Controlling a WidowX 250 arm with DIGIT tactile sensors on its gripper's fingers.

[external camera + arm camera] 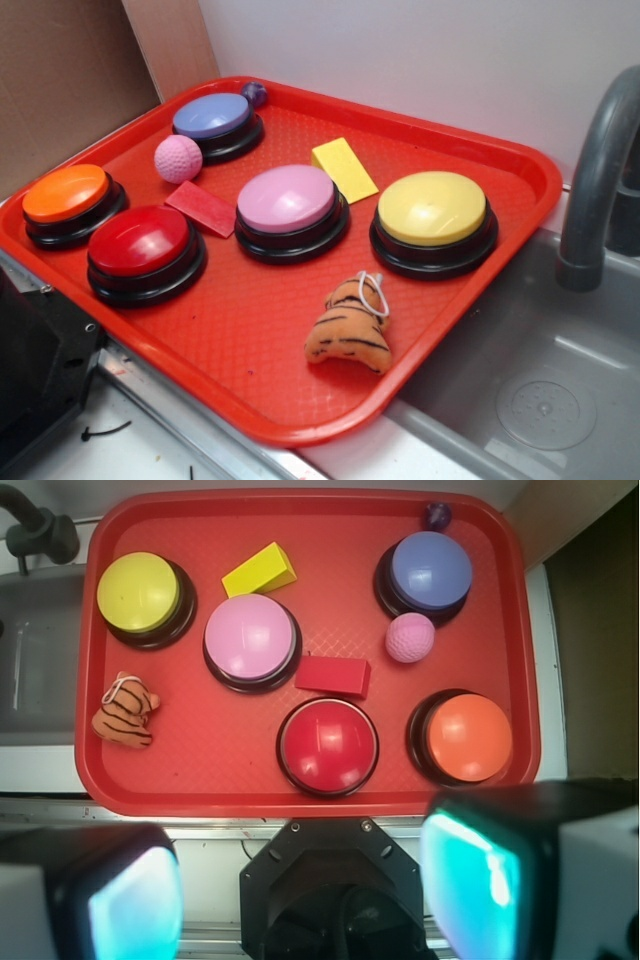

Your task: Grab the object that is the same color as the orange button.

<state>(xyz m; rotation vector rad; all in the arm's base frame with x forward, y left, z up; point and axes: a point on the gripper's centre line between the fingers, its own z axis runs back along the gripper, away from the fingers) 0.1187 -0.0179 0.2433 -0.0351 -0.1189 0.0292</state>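
Observation:
The object, a small orange plush toy with dark stripes and a white string loop, lies on the red tray near its corner by the sink, in front of the yellow button. The orange button stands at the opposite end of the tray, beside the red button. In the wrist view my gripper hangs high above the tray's near edge, open, its two fingers wide apart with nothing between them. The gripper does not show in the exterior view.
Also on the tray are a yellow button, a pink button, a blue button, a pink dimpled ball, a yellow block, a red block and a small purple ball. A grey sink with faucet is on the right.

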